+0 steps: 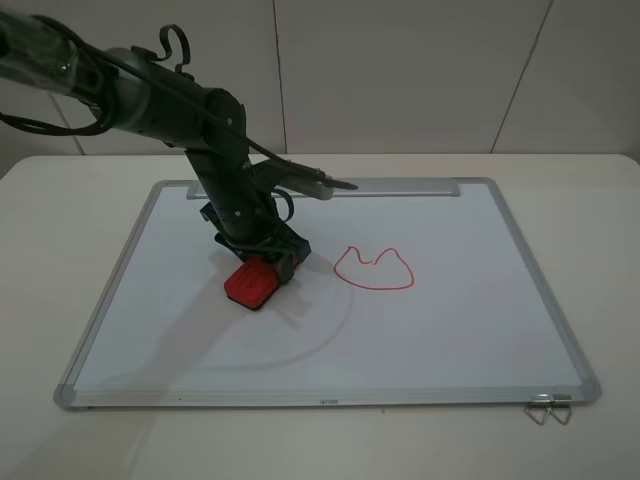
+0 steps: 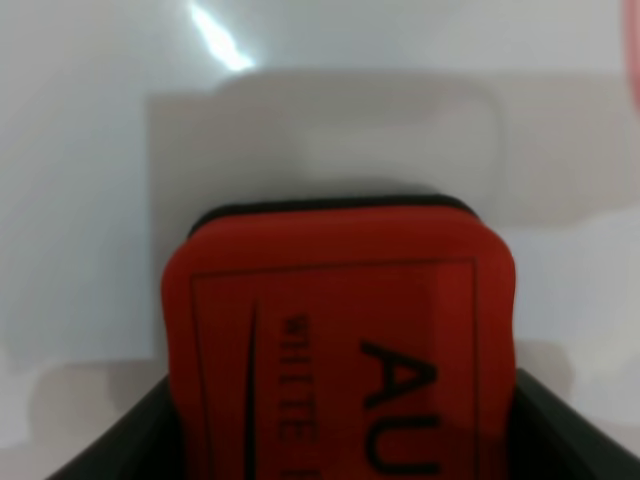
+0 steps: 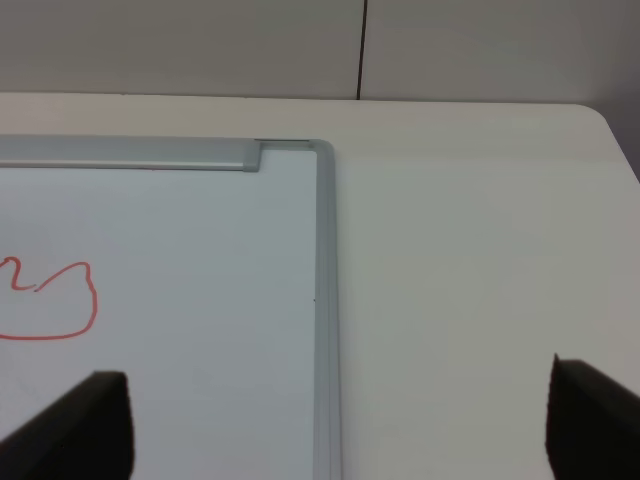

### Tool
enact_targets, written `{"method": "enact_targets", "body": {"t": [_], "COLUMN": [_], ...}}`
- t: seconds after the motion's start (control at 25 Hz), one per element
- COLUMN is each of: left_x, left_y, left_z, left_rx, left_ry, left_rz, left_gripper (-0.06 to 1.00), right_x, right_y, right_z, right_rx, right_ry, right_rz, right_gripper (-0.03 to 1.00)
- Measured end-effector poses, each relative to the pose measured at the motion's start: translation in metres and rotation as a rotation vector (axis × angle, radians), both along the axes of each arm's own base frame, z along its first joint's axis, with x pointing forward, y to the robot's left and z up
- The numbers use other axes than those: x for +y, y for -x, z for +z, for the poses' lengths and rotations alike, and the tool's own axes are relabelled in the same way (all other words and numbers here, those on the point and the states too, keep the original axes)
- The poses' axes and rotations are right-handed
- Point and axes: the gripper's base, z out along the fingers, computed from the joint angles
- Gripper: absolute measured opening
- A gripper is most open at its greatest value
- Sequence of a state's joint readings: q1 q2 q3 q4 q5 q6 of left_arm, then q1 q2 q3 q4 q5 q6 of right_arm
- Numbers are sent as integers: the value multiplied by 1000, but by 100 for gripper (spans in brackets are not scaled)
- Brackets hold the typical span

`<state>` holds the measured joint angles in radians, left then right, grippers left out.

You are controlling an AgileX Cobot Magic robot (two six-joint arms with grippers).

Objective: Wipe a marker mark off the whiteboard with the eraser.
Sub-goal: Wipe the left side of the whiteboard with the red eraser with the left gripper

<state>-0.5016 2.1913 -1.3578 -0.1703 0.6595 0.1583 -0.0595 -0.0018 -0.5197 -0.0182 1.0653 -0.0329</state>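
left hand (image 1: 263, 271) grips the red eraser (image 2: 340, 330), top printed "au".

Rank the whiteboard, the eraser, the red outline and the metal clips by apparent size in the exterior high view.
1. whiteboard
2. red outline, wider than the eraser, though close
3. eraser, partly hidden
4. metal clips

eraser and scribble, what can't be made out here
- Eraser lettering: cut off by the left wrist view's edge; only "AU" reads clearly.
- Marker mark: red outline visible; whether any more lies under the eraser or left tool in the exterior high view is unclear.
- Right tool: only fingertips show, right wrist view.
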Motion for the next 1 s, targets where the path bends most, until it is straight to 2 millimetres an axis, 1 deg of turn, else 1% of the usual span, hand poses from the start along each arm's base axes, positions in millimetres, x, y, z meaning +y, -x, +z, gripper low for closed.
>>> {"method": "enact_targets", "body": {"t": [0.16, 0.28, 0.36, 0.44, 0.64, 0.84, 1.0], "left_x": [48, 81, 97, 106, 106, 99, 78], "left_y": [-24, -38, -43, -47, -47, -47, -50], "left_z": [-1, -1, -1, -1, -2, -1, -2], "left_rx": [-28, -51, -59, -71, -81, -93, -99], "left_ry": [-56, -69, -68, -67, -69, -71, -72], "left_rz": [125, 199, 236, 244, 212, 176, 97], "left_gripper": [57, 57, 57, 57, 57, 57, 57], "right_x": [0, 0, 0, 0, 0, 0, 0], "right_y": [0, 0, 0, 0, 0, 0, 0], "right_z": [0, 0, 0, 0, 0, 0, 0], "right_rx": [0, 0, 0, 0, 0, 0, 0], "right_ry": [0, 0, 0, 0, 0, 0, 0], "right_rz": [0, 0, 0, 0, 0, 0, 0], "right_gripper": [71, 71, 71, 71, 71, 71, 71]}}
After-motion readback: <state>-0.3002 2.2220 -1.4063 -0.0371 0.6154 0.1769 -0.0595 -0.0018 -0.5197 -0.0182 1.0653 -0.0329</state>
